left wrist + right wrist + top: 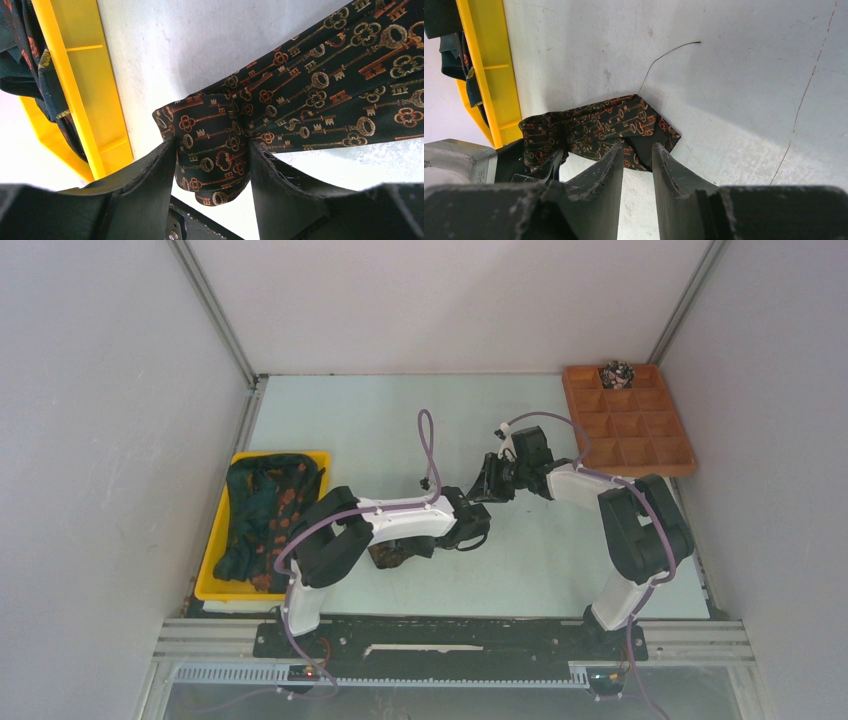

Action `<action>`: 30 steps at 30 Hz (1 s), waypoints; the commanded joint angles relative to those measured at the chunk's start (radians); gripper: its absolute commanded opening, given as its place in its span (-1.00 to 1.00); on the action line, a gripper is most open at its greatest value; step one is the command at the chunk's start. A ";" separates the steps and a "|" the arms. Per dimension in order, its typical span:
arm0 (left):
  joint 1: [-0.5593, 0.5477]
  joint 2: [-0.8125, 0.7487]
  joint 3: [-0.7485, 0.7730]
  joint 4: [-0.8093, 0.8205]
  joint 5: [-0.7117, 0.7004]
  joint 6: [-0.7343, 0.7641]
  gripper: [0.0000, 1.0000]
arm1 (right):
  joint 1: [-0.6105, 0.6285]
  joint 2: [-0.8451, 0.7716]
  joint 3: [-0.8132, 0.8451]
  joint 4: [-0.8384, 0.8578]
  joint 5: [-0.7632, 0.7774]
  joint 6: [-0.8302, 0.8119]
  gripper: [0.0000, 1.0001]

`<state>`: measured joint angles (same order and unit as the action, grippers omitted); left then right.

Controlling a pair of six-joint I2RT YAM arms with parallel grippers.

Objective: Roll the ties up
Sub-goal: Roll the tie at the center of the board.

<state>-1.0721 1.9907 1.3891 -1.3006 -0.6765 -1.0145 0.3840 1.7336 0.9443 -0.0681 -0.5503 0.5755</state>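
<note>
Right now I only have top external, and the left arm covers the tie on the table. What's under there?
Observer: The tie has one end folded over, and that fold sits between the fingers of the left gripper.
Operator: Clamped?
Observer: Can't tell. The jaws stand well apart, flanking the fold.
Operator: Right arm?
Observer: The right gripper has its tips at the tie's wide end, jaws slightly apart.
</note>
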 commanded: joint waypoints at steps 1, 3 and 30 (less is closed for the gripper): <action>-0.010 -0.059 0.026 -0.013 -0.031 0.018 0.17 | 0.010 -0.014 -0.002 0.045 -0.004 0.006 -0.39; -0.013 -0.058 0.023 -0.014 -0.034 0.030 0.13 | 0.020 -0.016 -0.002 0.054 -0.006 0.005 -0.39; 0.030 -0.813 -0.456 0.215 0.087 0.033 0.68 | 0.325 -0.096 0.061 0.018 -0.026 0.009 -0.13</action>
<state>-1.0798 1.3125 1.0439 -1.1492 -0.6247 -0.9470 0.6327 1.6470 0.9474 -0.0238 -0.5755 0.5755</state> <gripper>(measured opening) 0.842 0.432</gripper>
